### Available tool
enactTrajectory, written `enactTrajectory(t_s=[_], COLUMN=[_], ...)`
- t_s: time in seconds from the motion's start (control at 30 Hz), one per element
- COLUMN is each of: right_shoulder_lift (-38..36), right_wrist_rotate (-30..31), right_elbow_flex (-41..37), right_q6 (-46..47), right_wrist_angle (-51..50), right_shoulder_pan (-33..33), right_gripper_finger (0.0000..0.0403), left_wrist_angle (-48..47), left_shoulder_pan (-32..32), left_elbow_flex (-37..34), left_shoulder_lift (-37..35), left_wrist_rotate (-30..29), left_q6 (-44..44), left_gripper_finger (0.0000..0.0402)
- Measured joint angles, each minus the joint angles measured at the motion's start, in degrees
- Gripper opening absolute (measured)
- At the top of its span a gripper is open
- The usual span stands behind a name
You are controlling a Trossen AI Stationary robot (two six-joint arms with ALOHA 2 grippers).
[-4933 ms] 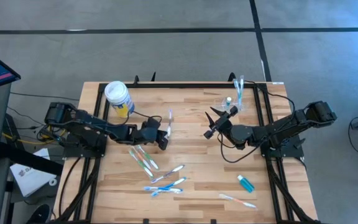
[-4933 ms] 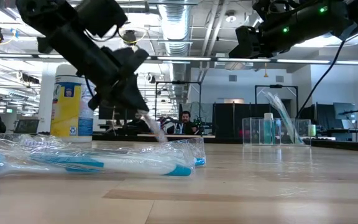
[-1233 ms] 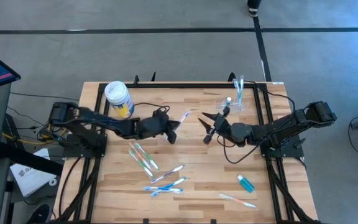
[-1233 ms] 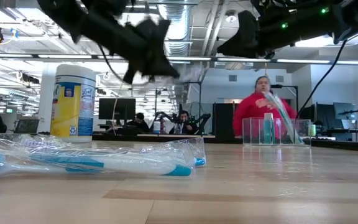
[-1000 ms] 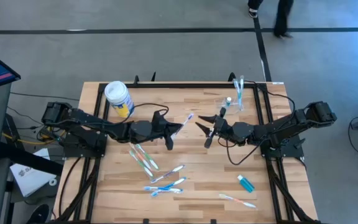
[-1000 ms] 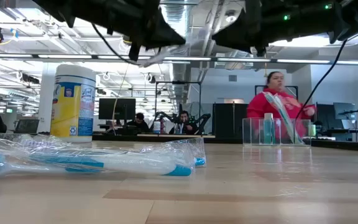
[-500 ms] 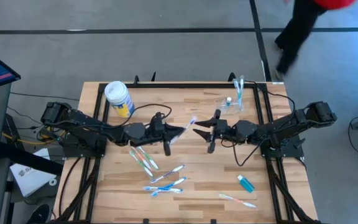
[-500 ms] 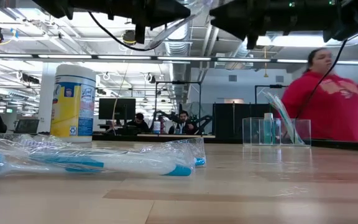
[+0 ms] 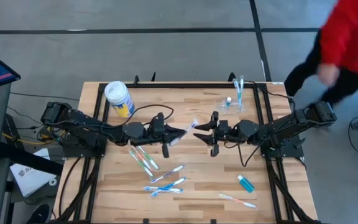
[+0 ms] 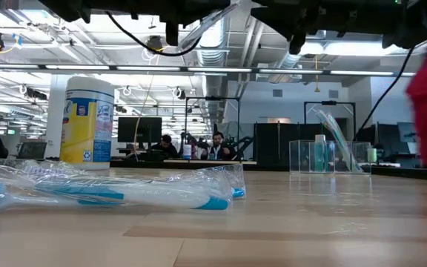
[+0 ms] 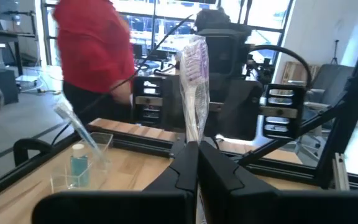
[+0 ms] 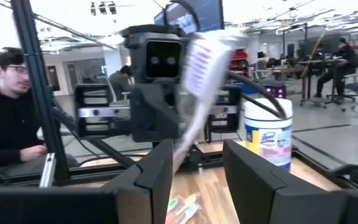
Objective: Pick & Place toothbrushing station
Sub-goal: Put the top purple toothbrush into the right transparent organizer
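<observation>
My left gripper (image 9: 180, 132) is pinched shut on a wrapped toothbrush (image 11: 193, 87), holding it over the table's (image 9: 197, 186) middle. Facing it, close by, my right gripper (image 9: 201, 132) stands spread, its fingertips just short of the brush head. Behind my right gripper, near the table's far edge, the clear cup (image 9: 235, 101) stands with toothbrushes in it. Behind my left arm sits the canister (image 9: 118, 98).

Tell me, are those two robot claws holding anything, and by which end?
The left gripper is shut on the handle end of a plastic-wrapped toothbrush, bristle end pointing at the other arm. The right gripper is open just short of the bristle end, not yet gripping.
</observation>
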Motion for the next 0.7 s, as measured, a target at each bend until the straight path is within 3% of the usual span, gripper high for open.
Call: enactTrajectory(t_s=[0.57,0.7], right_shoulder_lift=[0.35,0.35], right_wrist_rotate=[-1.66,-1.66], right_elbow_flex=[0.0,0.0], right_q6=[0.05,0.05], right_wrist_angle=[2.03,2.05], right_shoulder_pan=[0.05,0.05], right_gripper_finger=[0.0131,0.0114], left_wrist_angle=[10.4,10.73], left_shoulder_pan=[-0.44,-0.3], left_elbow_flex=[-0.04,-0.04], left_shoulder_lift=[6.24,6.93], left_wrist_rotate=[0.73,0.75], left_q6=[1.31,1.31], left_gripper_finger=[0.0,0.0])
